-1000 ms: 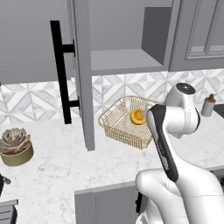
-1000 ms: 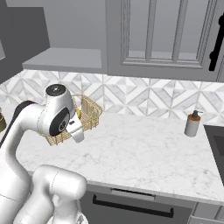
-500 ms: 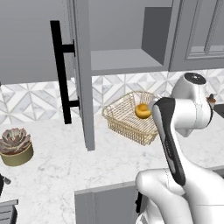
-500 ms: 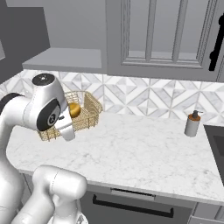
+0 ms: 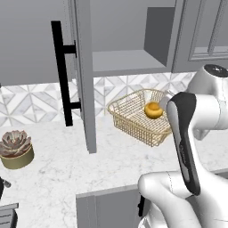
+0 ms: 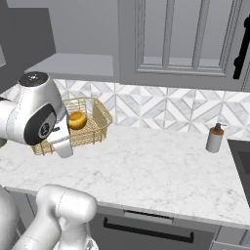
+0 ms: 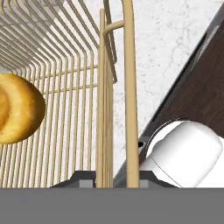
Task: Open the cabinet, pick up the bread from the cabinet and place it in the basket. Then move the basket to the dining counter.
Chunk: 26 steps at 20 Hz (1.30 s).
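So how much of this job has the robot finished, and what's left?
Done: the cabinet door stands open and the bread lies in the basket. In hand: the gripper is shut on the basket's rim, and the basket is tilted. Left: carrying it to the dining counter.

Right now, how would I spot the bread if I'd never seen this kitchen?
Find the open grey cabinet over the marble worktop. Just beside its door is a gold wire basket. The bread is the small golden-orange bun inside it, the only food there.
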Tool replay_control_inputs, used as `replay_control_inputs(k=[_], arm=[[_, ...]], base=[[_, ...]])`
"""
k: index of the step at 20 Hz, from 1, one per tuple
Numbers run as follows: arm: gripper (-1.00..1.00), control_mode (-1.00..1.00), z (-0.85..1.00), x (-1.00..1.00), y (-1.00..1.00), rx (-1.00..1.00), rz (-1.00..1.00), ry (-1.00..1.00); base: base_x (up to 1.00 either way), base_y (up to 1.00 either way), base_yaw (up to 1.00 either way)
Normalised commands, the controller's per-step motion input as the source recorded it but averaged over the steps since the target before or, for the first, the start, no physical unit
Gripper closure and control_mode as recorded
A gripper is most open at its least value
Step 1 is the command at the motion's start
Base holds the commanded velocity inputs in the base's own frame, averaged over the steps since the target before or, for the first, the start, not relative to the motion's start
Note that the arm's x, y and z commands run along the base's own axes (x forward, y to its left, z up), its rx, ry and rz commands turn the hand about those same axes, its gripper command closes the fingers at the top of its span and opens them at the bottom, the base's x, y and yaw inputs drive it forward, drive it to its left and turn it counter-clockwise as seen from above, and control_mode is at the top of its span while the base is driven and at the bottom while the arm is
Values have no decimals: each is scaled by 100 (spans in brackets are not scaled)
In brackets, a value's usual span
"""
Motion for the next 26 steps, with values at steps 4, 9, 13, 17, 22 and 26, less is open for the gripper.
replay_control_inputs(k=[4, 9, 13, 17, 22, 26], arm=[[100, -100, 8, -29, 0, 0, -2, -14], [100, -100, -2, -7, 0, 0, 0, -17], [100, -100, 0, 0, 0, 0, 0, -5], [100, -100, 0, 0, 0, 0, 0, 0], [100, -100, 0, 0, 0, 0, 0, 0], [100, -100, 0, -9, -4, 0, 0, 0]], base=[[0, 0, 0], [0, 0, 0], [0, 0, 0], [0, 0, 0], [0, 0, 0], [0, 0, 0]])
